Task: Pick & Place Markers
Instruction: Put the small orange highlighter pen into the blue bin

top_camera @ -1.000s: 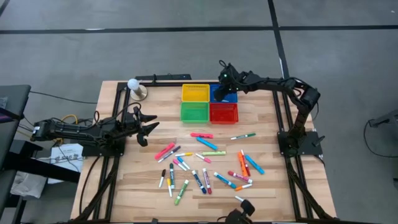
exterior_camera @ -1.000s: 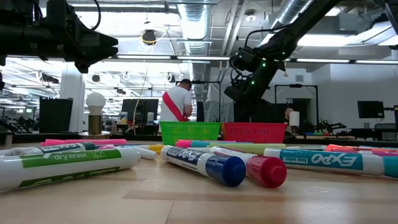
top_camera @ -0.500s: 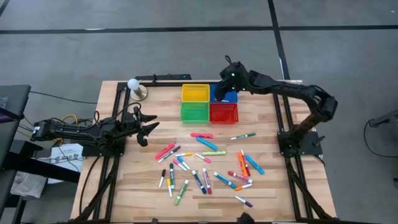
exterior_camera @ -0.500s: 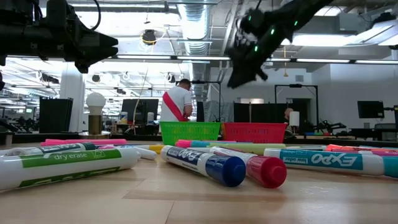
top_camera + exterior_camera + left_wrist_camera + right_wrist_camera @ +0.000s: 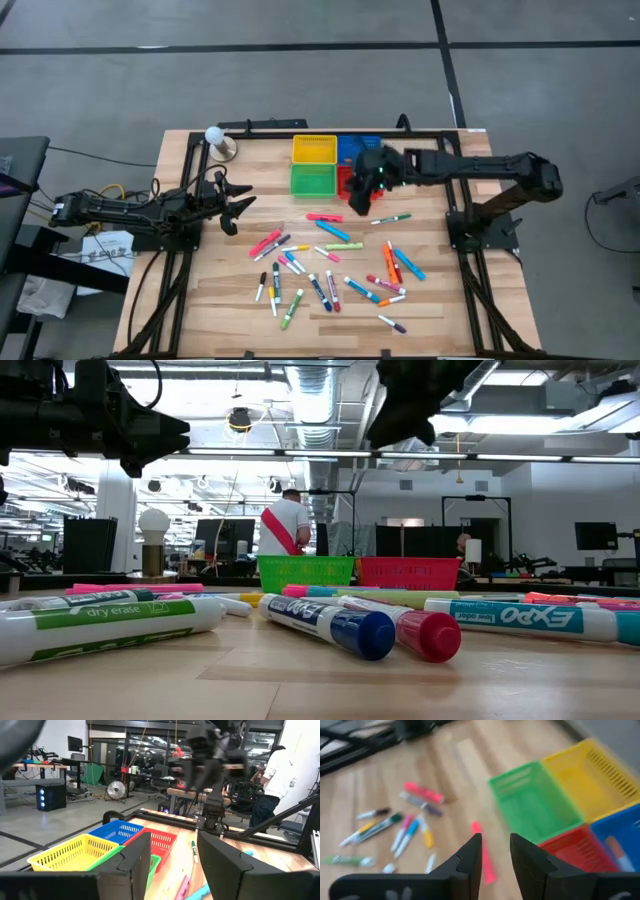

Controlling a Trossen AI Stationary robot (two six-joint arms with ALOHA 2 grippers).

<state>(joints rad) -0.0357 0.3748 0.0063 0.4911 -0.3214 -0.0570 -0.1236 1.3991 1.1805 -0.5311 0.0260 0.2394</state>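
Observation:
Many markers [image 5: 335, 262] in pink, blue, green, orange and white lie scattered flat on the wooden table's middle and near part; they also show close up in the low view [image 5: 330, 622]. My right gripper [image 5: 358, 198] hangs high over the red basket's [image 5: 362, 178] near left corner, slanting down, open with nothing between its fingers [image 5: 495, 855]. A pink marker [image 5: 483, 854] lies on the table below it. My left gripper [image 5: 236, 206] waits open at the table's left edge, its fingers [image 5: 137, 862] level and empty.
Four mesh baskets stand in a square at the far middle: yellow [image 5: 313, 148], blue [image 5: 362, 147], green [image 5: 313, 180] and red. A white ball on a stand [image 5: 215, 136] is at the far left corner. A person [image 5: 285, 525] stands in the room beyond.
My right gripper has swung from over the blue basket toward the table's near edge and risen, tipping more downward; it now hangs over the red basket's near side. In the low view it has climbed to the picture's top. The markers have stayed put.

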